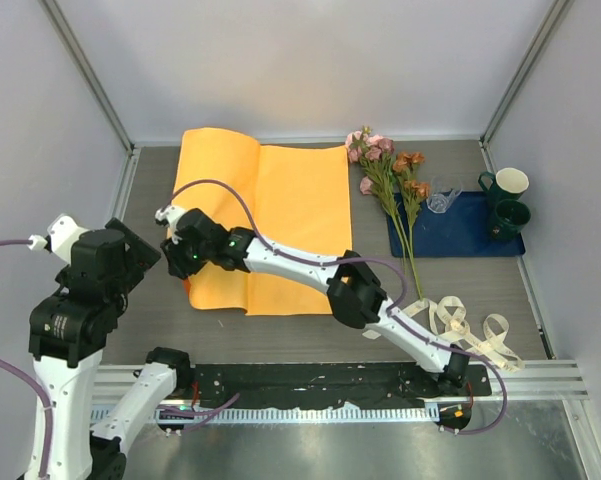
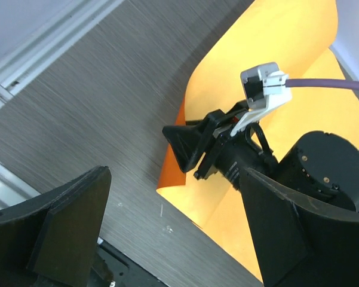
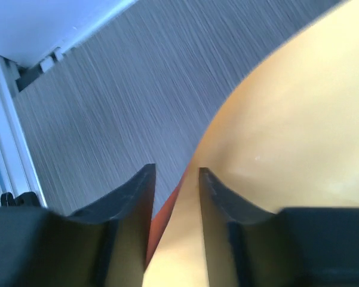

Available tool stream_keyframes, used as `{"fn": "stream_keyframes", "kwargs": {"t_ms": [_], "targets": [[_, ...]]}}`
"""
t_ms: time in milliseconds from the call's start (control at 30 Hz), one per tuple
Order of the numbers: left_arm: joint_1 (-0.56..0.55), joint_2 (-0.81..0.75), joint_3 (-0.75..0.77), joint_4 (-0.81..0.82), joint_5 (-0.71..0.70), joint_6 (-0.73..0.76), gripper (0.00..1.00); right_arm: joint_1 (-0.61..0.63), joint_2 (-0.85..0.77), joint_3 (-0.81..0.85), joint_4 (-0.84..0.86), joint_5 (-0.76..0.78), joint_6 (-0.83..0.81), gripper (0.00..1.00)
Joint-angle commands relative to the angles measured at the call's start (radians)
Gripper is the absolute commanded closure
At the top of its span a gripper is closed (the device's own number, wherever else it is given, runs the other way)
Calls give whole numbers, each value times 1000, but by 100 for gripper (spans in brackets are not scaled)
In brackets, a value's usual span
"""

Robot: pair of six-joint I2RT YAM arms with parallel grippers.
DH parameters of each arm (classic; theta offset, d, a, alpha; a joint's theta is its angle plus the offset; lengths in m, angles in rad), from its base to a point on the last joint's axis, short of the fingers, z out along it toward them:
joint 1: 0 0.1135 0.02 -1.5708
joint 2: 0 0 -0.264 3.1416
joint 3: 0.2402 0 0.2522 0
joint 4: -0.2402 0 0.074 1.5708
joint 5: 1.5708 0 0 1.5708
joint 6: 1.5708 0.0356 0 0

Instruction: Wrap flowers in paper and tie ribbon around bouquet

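The orange paper [image 1: 280, 200] lies on the table, its left part lifted in a curl. My right gripper [image 1: 183, 258] reaches across it to the left edge. In the right wrist view the jaws [image 3: 176, 170] stand slightly parted, with the paper's edge [image 3: 287, 119] running between them. My left gripper [image 1: 138, 252] hangs just left of the paper, wide open and holding nothing [image 2: 176, 176]; it looks at the right gripper [image 2: 194, 149] and the paper [image 2: 275, 36]. The flowers [image 1: 385, 165] lie to the right of the paper. The ribbon [image 1: 470, 325] is coiled at the front right.
A blue tray [image 1: 460, 240] at the right holds two green mugs [image 1: 508, 185] [image 1: 510, 218] and a clear cup [image 1: 442, 198]. White walls and metal frame posts close in the table. A black rail [image 1: 310, 385] runs along the near edge.
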State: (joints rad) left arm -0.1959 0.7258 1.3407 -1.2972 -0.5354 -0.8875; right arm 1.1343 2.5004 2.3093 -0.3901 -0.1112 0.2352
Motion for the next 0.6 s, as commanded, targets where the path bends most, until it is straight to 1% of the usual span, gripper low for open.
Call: {"fn": "stream_keyframes", "kwargs": {"t_ms": [0, 33, 67, 100, 133, 167, 200, 233, 267, 300, 333, 367, 400, 433, 467, 500, 533, 567], "targets": [[3, 41, 74, -33, -75, 76, 6, -34, 66, 180, 10, -154, 87, 50], [3, 56, 87, -45, -74, 102, 5, -53, 10, 144, 8, -171, 142, 46], [3, 70, 94, -48, -68, 110, 5, -71, -33, 96, 5, -192, 170, 40], [1, 99, 94, -47, -34, 122, 4, -93, -99, 37, 5, -218, 190, 38], [3, 109, 86, -19, -12, 133, 4, -137, -163, -116, 5, -214, 205, 36], [1, 119, 74, 2, 14, 133, 4, -158, -310, -201, 5, -187, 202, 32], [3, 133, 36, 31, 78, 131, 4, -180, -383, -290, 4, -86, 204, 30], [3, 142, 17, 106, 110, 131, 4, -223, -452, -467, 5, -41, 226, 27], [3, 153, -9, 148, 148, 131, 4, -244, -586, -549, 8, -7, 246, 24], [4, 199, -30, 220, 217, 130, 4, -263, -639, -626, 8, 14, 260, 23], [3, 230, -32, 249, 260, 128, 5, -283, -699, -769, 8, 34, 274, 23], [6, 263, -31, 278, 302, 130, 5, -288, -800, -842, 8, 50, 300, 22], [4, 303, -29, 342, 343, 137, 5, -286, -861, -914, 8, 64, 314, 22], [6, 375, -26, 369, 418, 146, 5, -285, -915, -1068, 20, 77, 341, 22], [4, 420, -22, 380, 428, 144, 4, -284, -967, -1146, 70, 79, 407, 22], [6, 455, -15, 384, 423, 140, 4, -284, -1071, -1209, 85, 79, 452, 22], [6, 509, -17, 394, 426, 140, 4, -286, -1115, -1317, 98, 74, 493, 22], [6, 524, -32, 410, 423, 142, 3, -285, -1168, -1379, 167, 56, 536, 22]]}}
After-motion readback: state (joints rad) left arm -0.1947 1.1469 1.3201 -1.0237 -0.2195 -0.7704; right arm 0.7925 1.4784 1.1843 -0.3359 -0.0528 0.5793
